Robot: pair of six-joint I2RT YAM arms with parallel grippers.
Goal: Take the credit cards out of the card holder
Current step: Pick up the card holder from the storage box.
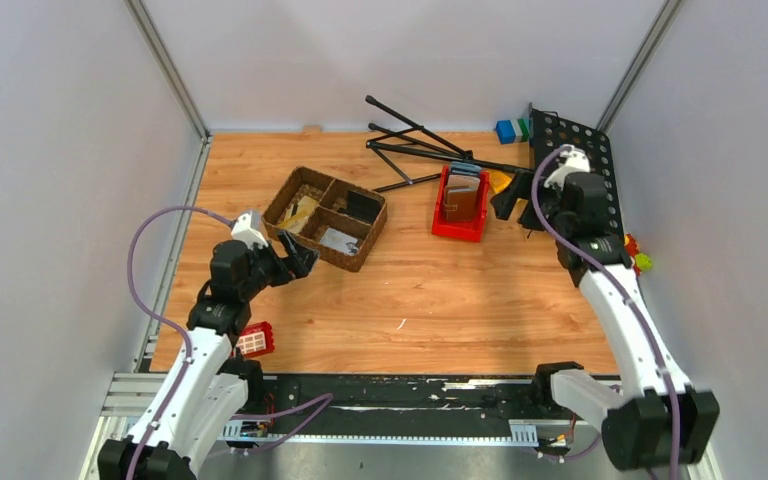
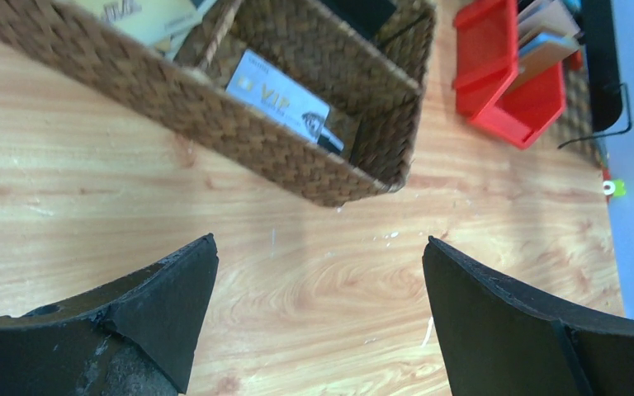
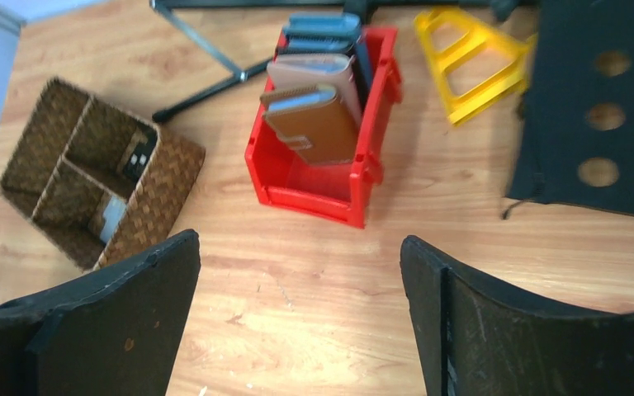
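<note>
In plain view in the red bin [image 3: 309,200], card holder [image 3: 320,132], its inside mostly unseen; both jaws wide apart, empty.

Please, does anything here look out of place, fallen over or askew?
Yes. A black folding stand lies flat on the table at the back, legs splayed, just behind the red bin. The wicker basket sits at an angle to the table edges. Nothing looks spilled or broken.

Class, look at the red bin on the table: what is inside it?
Wallets stand upright in the red bin: the brown card holder nearest, a pinkish-grey one behind it, darker ones at the back. Their contents are mostly hidden.
</note>
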